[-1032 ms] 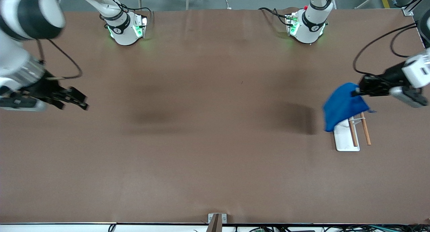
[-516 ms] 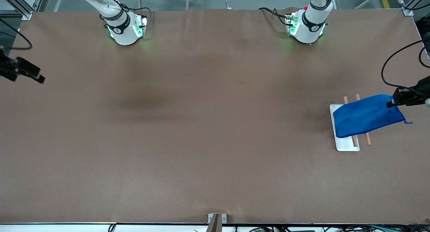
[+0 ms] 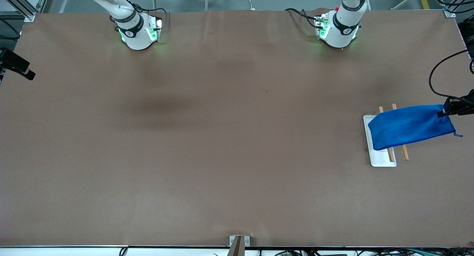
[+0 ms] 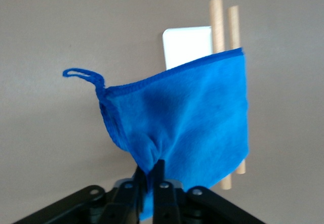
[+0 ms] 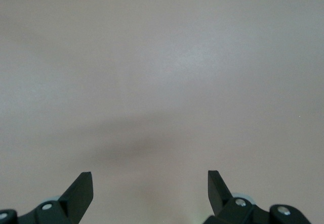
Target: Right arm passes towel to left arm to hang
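The bright blue towel [image 3: 411, 126] lies spread across two wooden rods [image 3: 404, 152] over a white tray [image 3: 381, 159] at the left arm's end of the table. Its small loop [image 3: 458, 135] sticks out at one corner. My left gripper [image 3: 442, 113] is at the towel's corner on the table-end side. In the left wrist view its fingers [image 4: 150, 171] pinch a fold of the towel [image 4: 192, 118], with the loop [image 4: 81, 74] hanging free. My right gripper [image 5: 150, 183] stands wide open over bare table, holding nothing. It shows at the right arm's end of the table [image 3: 22, 67].
Both robot bases [image 3: 137, 30] [image 3: 339, 26] stand along the table edge farthest from the front camera. A black cable [image 3: 435, 78] loops above the table near the left gripper. A small bracket [image 3: 239, 241] sits at the table edge nearest the camera.
The left gripper carried the towel out toward the table's end, so it now lies flat over the rods. The right arm drew back to its own end of the table.
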Robot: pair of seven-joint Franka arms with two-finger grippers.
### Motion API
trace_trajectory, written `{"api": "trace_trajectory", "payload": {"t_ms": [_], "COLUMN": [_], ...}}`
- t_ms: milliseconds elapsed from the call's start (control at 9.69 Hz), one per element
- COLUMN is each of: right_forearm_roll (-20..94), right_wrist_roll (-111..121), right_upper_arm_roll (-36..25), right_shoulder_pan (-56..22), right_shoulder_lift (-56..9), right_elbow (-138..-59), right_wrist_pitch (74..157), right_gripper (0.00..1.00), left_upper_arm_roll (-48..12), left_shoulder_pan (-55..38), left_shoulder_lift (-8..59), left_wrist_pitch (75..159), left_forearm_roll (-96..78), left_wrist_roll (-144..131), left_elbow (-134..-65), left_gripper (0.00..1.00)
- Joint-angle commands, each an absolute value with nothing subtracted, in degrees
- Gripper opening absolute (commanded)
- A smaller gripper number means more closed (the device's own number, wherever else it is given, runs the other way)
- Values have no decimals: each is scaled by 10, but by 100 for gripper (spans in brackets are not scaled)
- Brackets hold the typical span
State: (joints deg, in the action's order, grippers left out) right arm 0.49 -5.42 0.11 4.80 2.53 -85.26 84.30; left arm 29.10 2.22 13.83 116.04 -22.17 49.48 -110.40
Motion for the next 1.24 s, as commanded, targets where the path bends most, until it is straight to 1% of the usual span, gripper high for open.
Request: {"api": "trace_trajectory", "payload": {"t_ms": [0, 206, 310, 413, 619, 722, 825, 929, 1032, 1135], "right_forearm_roll": [-10, -11, -8, -8, -8, -9, -19, -27, -26, -25], "right_wrist_roll": [-62, -38, -36, -35, -33, -27, -8, -11, -16, -16], "right_upper_arm_roll": [-3, -5, -21, -24, -24, -24, -23, -21, -21, -21], "right_shoulder_pan": [42, 36, 30, 26, 32, 33, 33, 33, 33, 33], "right_shoulder_lift": [6, -2, -1, 1, 1, 2, 2, 2, 2, 2], "right_elbow": [-825, -813, -815, -816, -850, -854, -854, -853, -851, -850], "right_wrist_pitch": [842, 841, 837, 835, 845, 859, 861, 855, 846, 846], "right_gripper": [100, 100, 100, 100, 100, 100, 100, 100, 100, 100], "left_upper_arm_roll": [293, 285, 253, 220, 145, 106, 79, 45, 26, 15], "left_shoulder_pan": [20, 15, 17, 18, 20, 21, 21, 21, 21, 19], "left_shoulder_lift": [152, 114, 84, 48, -7, -29, -54, -66, -58, -31], "left_wrist_pitch": [1171, 1164, 1164, 1163, 1142, 1114, 1084, 1067, 1014, 946], "left_forearm_roll": [-212, -187, -157, -129, -66, -49, -31, -30, -28, -25], "left_wrist_roll": [501, 491, 454, 381, 274, 230, 190, 161, 135, 123], "left_elbow": [-1099, -1100, -1099, -1101, -1103, -1100, -1098, -1081, -1024, -951], "left_gripper": [100, 100, 100, 100, 100, 100, 100, 100, 100, 100]}}
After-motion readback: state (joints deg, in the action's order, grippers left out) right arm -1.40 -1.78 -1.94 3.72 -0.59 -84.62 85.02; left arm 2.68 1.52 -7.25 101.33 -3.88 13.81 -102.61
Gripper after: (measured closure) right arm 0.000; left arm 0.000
